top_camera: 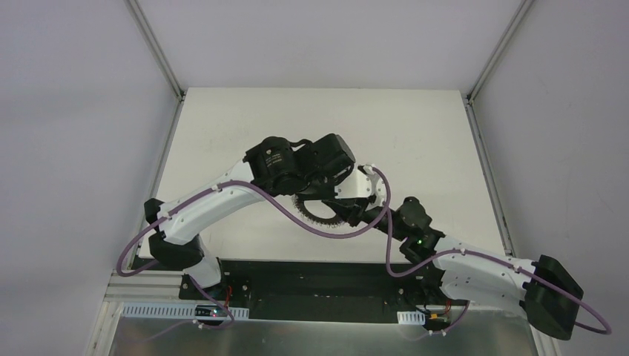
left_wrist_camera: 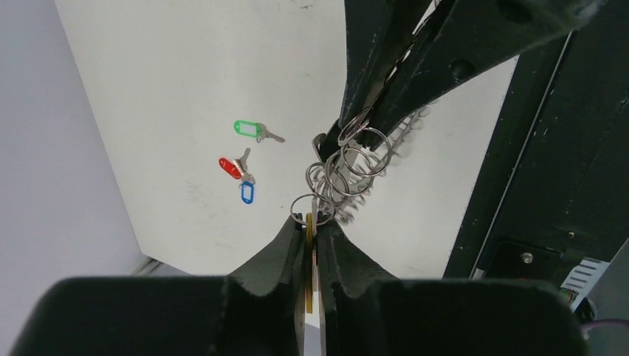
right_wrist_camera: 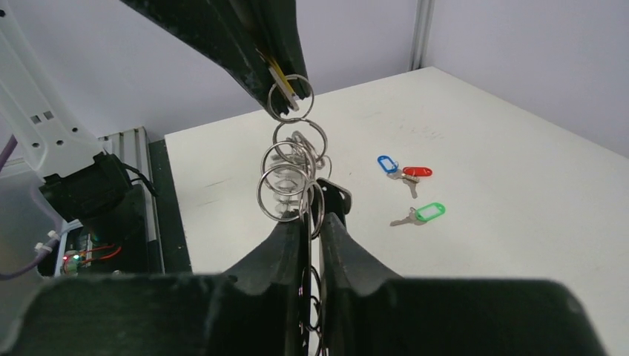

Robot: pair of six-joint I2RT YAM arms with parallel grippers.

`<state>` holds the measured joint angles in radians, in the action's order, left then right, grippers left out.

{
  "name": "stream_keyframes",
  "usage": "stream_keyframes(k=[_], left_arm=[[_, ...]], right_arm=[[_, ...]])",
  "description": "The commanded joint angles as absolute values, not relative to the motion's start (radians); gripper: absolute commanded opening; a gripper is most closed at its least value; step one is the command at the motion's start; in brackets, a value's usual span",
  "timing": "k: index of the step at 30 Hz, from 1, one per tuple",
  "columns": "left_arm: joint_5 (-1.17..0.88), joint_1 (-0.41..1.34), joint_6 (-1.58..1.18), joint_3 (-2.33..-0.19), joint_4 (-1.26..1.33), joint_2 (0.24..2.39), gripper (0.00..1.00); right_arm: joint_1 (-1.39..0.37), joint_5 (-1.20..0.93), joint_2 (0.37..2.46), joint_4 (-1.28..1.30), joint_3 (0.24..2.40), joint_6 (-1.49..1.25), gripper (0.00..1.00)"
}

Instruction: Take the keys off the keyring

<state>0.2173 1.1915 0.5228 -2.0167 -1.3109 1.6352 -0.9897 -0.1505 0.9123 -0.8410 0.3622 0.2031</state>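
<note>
The keyring (top_camera: 320,213) is held edge-on above the table between both grippers, its small wire loops (left_wrist_camera: 354,162) fanning out. My right gripper (right_wrist_camera: 312,221) is shut on the keyring's flat rim (right_wrist_camera: 307,194). My left gripper (left_wrist_camera: 311,221) is shut on the yellow-tagged key (left_wrist_camera: 308,245), which still hangs from a small loop (right_wrist_camera: 289,96) of the ring. It also shows in the right wrist view (right_wrist_camera: 280,74). The green-tagged key (left_wrist_camera: 248,130), red-tagged key (left_wrist_camera: 231,166) and blue-tagged key (left_wrist_camera: 247,193) lie loose on the white table.
The loose keys lie together on the white table (right_wrist_camera: 519,193) in the right wrist view: green (right_wrist_camera: 429,213), red (right_wrist_camera: 415,172), blue (right_wrist_camera: 386,164). A black base strip (top_camera: 319,285) runs along the near edge. Grey walls enclose the table.
</note>
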Motion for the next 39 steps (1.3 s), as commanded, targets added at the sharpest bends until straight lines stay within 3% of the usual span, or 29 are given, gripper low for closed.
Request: stream_keyframes(k=[1, 12, 22, 23, 26, 28, 33, 39], left_arm=[[0.189, 1.185, 0.479, -1.973, -1.248, 1.553, 0.0], [-0.102, 0.98, 0.323, -1.674, -0.971, 1.409, 0.0], [-0.236, 0.898, 0.322, -1.439, -0.714, 1.288, 0.0], [-0.243, 0.896, 0.332, -1.432, -0.707, 1.287, 0.0], [-0.288, 0.896, 0.377, -1.42, -0.703, 1.29, 0.0], [-0.329, 0.897, 0.405, -1.413, -0.701, 1.292, 0.0], [-0.423, 0.896, 0.474, -1.385, -0.699, 1.278, 0.0], [-0.535, 0.896, 0.556, -1.319, -0.686, 1.217, 0.0]], right_arm=[[-0.99, -0.155, 0.877, -0.84, 0.4, 0.231, 0.01], [-0.99, -0.045, 0.659, -0.259, 0.537, 0.547, 0.0], [-0.991, -0.082, 0.657, -0.104, 0.597, 0.577, 0.0], [-0.99, -0.096, 0.655, -0.104, 0.585, 0.558, 0.01], [-0.99, -0.15, 0.655, -0.127, 0.542, 0.499, 0.3], [-0.99, -0.186, 0.656, -0.16, 0.51, 0.455, 0.42], [-0.99, -0.233, 0.638, -0.248, 0.448, 0.356, 0.48], [-0.978, -0.236, 0.65, -0.279, 0.475, 0.322, 0.43]])
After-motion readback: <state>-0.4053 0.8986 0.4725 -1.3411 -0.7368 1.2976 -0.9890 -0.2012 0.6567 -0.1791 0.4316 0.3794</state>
